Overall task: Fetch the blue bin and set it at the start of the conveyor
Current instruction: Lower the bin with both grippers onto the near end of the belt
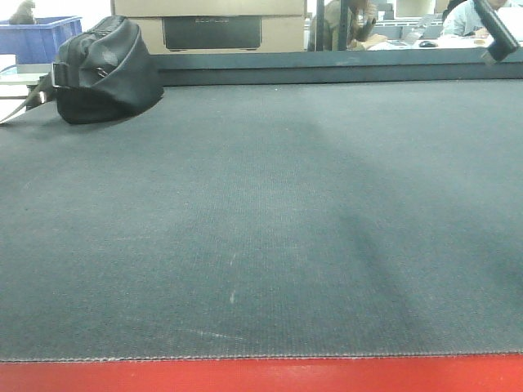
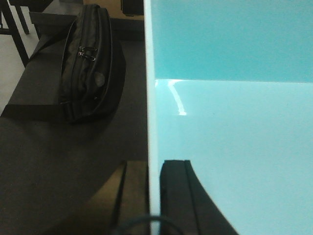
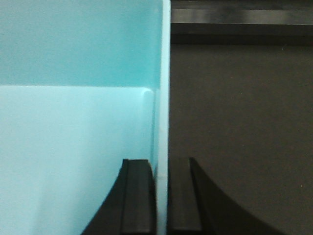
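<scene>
**Blue bin point(image 2: 234, 147) clamped at both side walls, the belt point(image 1: 261, 229) on either side**

The left gripper point(image 2: 154, 165) is pinched tight on the bin's left wall, with one finger inside and one outside, just under the thin rim. The right gripper point(image 3: 161, 164) clamps the opposite wall the same way. The dark grey belt with its red strip point(image 1: 261, 376) spreads out on either side of the bin — whether the bin rests on it cannot be told. A black bag point(image 1: 102, 69) lies on the belt, well to the bin's left.
</scene>
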Robot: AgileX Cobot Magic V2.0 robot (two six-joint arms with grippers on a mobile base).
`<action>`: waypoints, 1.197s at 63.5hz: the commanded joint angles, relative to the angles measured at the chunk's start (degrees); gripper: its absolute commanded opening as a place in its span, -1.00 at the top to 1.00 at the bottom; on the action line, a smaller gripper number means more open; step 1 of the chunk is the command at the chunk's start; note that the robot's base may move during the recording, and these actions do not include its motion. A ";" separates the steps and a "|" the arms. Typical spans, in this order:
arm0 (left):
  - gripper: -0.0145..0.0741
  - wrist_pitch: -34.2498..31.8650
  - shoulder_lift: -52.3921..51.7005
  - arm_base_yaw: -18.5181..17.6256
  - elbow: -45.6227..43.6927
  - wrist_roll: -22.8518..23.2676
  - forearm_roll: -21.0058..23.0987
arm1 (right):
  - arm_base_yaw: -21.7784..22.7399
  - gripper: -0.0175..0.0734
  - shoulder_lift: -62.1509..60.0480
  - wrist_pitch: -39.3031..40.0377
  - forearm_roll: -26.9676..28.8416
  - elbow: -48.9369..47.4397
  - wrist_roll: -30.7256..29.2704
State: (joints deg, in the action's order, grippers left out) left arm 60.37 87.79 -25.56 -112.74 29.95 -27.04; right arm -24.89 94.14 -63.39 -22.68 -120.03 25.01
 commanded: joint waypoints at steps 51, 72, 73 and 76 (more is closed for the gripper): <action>0.92 -29.12 0.41 3.42 36.32 10.71 2.74 | 0.66 0.98 -0.48 27.70 0.37 37.60 14.24; 0.92 -34.66 4.39 4.27 43.40 10.71 3.31 | 0.66 0.97 2.25 34.52 0.82 45.44 14.37; 0.92 -34.66 4.68 4.27 43.40 10.71 3.41 | 0.66 0.94 2.42 34.52 0.93 45.44 14.37; 0.92 -34.66 5.17 4.27 43.40 10.71 3.41 | 0.66 0.82 2.77 34.65 0.94 45.44 14.37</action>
State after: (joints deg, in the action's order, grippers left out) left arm 31.27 92.27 -20.66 -68.99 40.09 -25.55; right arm -23.55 96.72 -34.20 -23.32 -74.22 39.71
